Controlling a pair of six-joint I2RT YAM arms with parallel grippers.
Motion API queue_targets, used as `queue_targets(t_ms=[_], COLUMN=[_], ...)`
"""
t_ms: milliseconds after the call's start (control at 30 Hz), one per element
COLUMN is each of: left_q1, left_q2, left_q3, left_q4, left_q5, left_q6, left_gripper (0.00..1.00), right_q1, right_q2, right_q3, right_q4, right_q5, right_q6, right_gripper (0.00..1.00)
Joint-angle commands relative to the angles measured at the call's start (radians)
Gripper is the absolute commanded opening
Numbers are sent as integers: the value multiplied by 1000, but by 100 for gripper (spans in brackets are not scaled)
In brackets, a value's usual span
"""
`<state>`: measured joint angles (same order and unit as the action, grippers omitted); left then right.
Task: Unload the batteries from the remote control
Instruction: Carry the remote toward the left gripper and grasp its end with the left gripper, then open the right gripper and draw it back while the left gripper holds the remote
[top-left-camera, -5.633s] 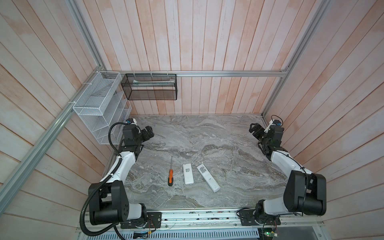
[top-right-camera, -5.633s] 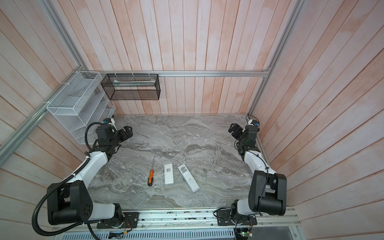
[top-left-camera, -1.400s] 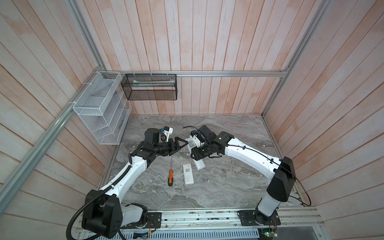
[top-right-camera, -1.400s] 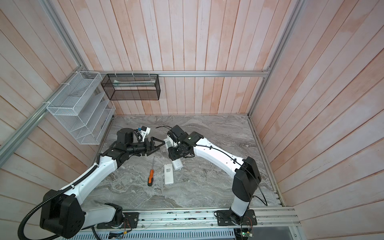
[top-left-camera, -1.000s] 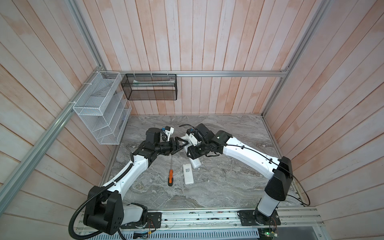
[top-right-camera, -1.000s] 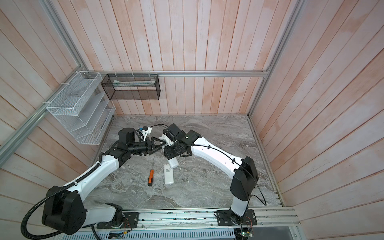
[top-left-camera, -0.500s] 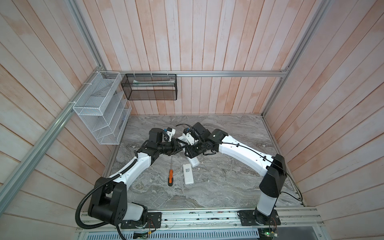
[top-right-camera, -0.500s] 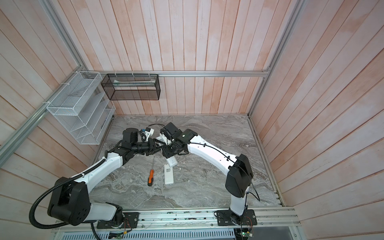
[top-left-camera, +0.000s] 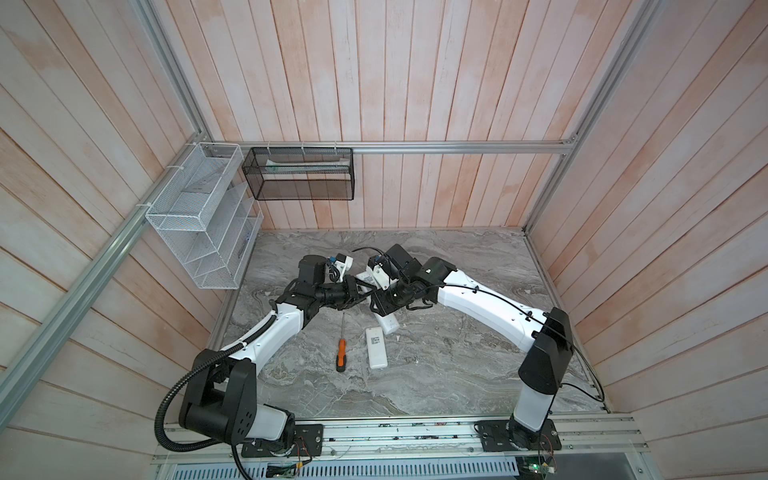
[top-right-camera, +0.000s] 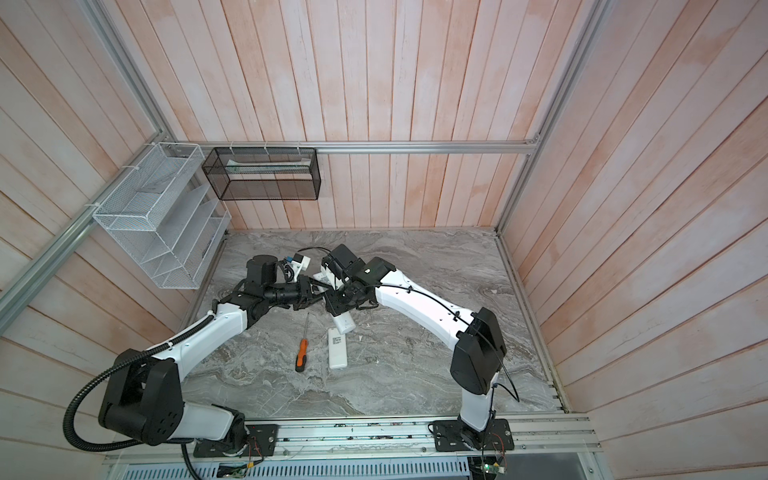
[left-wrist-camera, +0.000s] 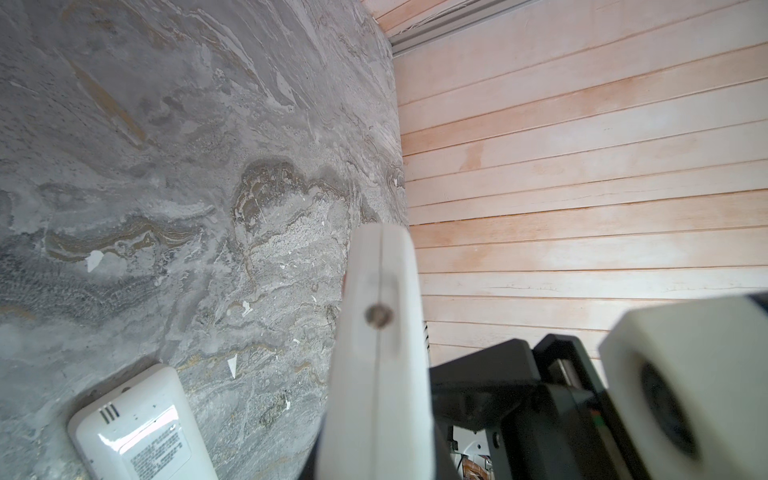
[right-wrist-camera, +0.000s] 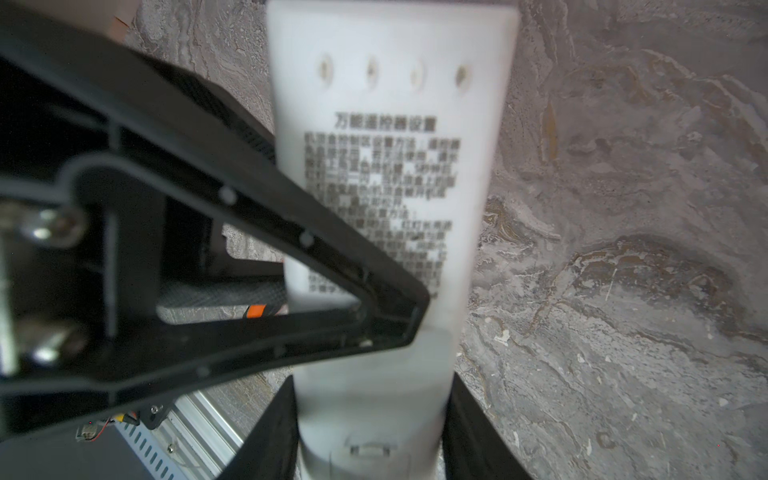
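two end effectors met on one remote control (right-wrist-camera: 382, 166), held clear of the worktop (top-left-camera: 457, 353). the right end effector (right-wrist-camera: 370, 395) gripped its long edges at the end bearing what looked like the battery cover (right-wrist-camera: 374, 365). the left end effector (top-left-camera: 362, 293) was closed across the faces further up, one finger (right-wrist-camera: 332, 266) flat on the printed back, the opposite finger hidden. no batteries were visible; they were judged to be inside the held unit, behind that cover. a second remote (top-left-camera: 376, 347) and a screwdriver (top-left-camera: 341, 353) lay side by side on the worktop below. recommendation: confirm the left grip is firm before the right lets go, keep the left pads off the cover, then slide the cover off without twisting the casing.
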<state>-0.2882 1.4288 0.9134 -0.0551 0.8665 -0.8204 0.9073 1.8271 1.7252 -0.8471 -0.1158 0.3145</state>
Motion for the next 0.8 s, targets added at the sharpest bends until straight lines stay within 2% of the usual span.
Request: queue_targets(t_ms=[0,300,467,600,767], left_q1=[-2,4,22,45,85], left_q2=[11,-6,-33,-63,-98], left_q3=[28,20,-33,-79,-155], left_q4=[18,43,136,236,415], left_q5=[9,-19,-36,-62,-122], left_q6=[-24,-29,-83,-149,-251], left_gripper=[12,15,18,18,12], right_q1=[10,10,-6,-73,-242], right_q2=[-20,-56,-89,-155,-329], right_q3=[0,-18,-23,-73,-293], right_q4=[8,25,51,124,385], right_q5=[23,36,15,-68,-265], right_q6=[0,10,26,84,291], right_gripper=[44,73,75,75,75])
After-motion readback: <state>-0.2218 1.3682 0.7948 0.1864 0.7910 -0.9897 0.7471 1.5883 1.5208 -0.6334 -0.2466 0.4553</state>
